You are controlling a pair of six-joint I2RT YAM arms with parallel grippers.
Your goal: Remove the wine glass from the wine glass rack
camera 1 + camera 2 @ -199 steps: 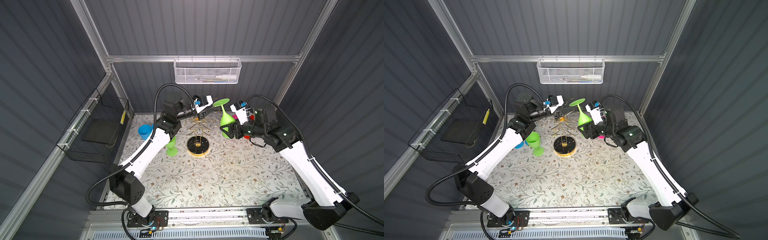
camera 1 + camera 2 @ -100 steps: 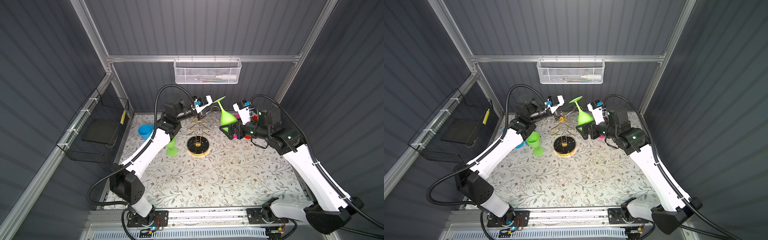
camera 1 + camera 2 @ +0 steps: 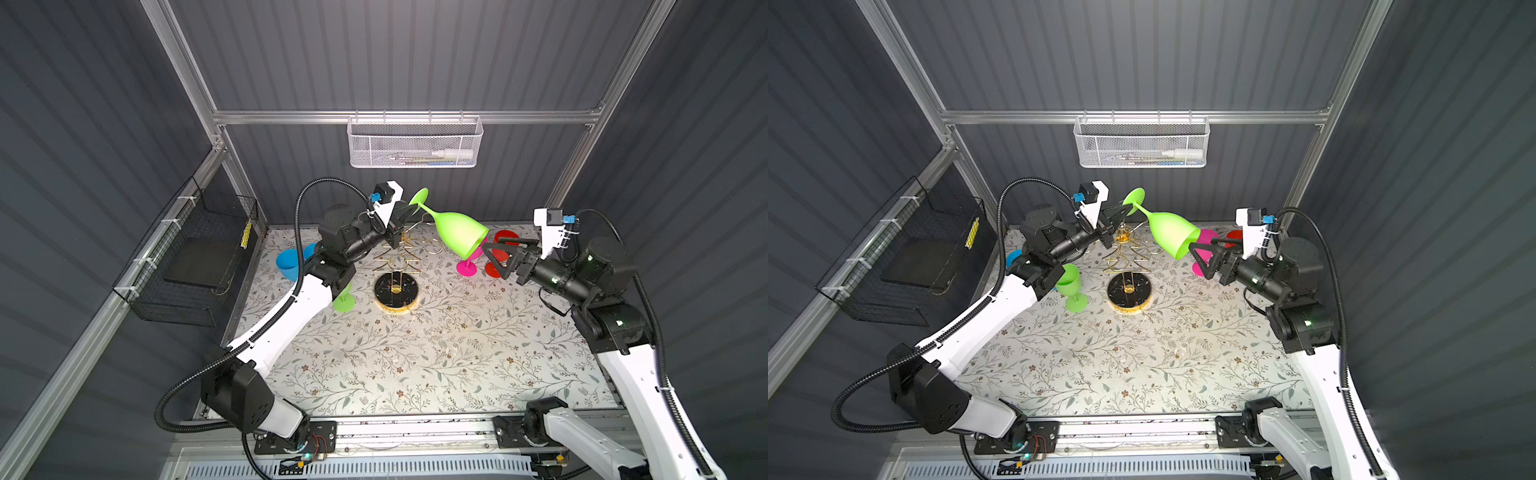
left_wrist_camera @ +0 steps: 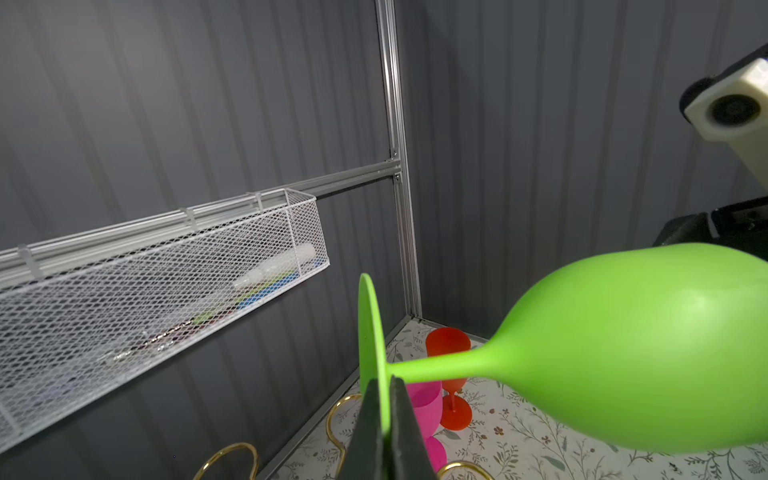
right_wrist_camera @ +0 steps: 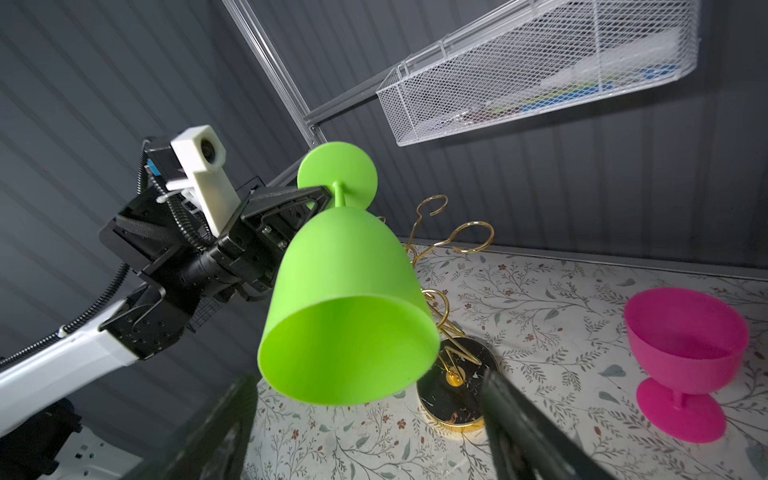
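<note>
Wine glass rack [image 3: 395, 286], floral tabletop [image 3: 436, 361], grey ribbed walls [image 3: 415, 54]

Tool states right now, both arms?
Left tool: closed on the green wine glass, pinching its foot.
Right tool: open, holding nothing, beside the glass's rim.

Arms [image 3: 291, 316] are white shells with chunky black joints [image 3: 611, 328] and ribbed black hoses [image 3: 297, 224]. White camera blocks [image 5: 199, 162] with blue plugs [image 3: 376, 196] at the wrists, plain black fingers [image 4: 369, 432].
</note>
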